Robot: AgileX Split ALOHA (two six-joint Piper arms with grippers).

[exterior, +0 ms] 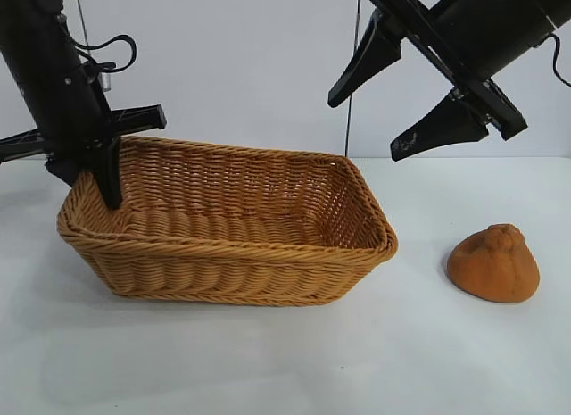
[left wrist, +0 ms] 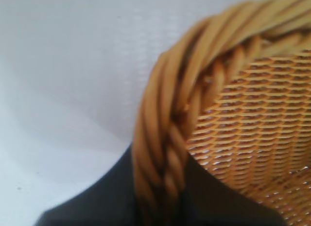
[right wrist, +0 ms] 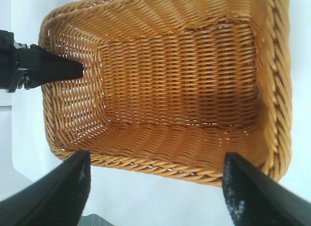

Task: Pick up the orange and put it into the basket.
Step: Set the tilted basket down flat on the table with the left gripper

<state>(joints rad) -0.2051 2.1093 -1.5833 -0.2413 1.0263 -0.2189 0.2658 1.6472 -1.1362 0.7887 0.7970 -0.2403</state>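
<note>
The basket (exterior: 227,223) stands on the white table (exterior: 268,361), its interior bare. The left gripper (exterior: 103,178) is clamped on the basket's braided rim at its far end from the orange (exterior: 494,263). The orange rests on the table beside the basket, well apart. The right gripper (exterior: 373,125) hangs above the basket's near end, fingers (exterior: 368,62) spread wide, holding nothing; the orange lies below them, off to one side.

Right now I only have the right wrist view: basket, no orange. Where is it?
Observer: The orange sits on the table, right of the basket in the exterior view and apart from it.
Operator: My gripper over it?
Observer: No. The right gripper hangs open, high above the basket's right end. The orange lies further right.
Operator: Left arm?
Observer: The left gripper clamps the basket's rim at its left end, one finger inside and one outside.
</note>
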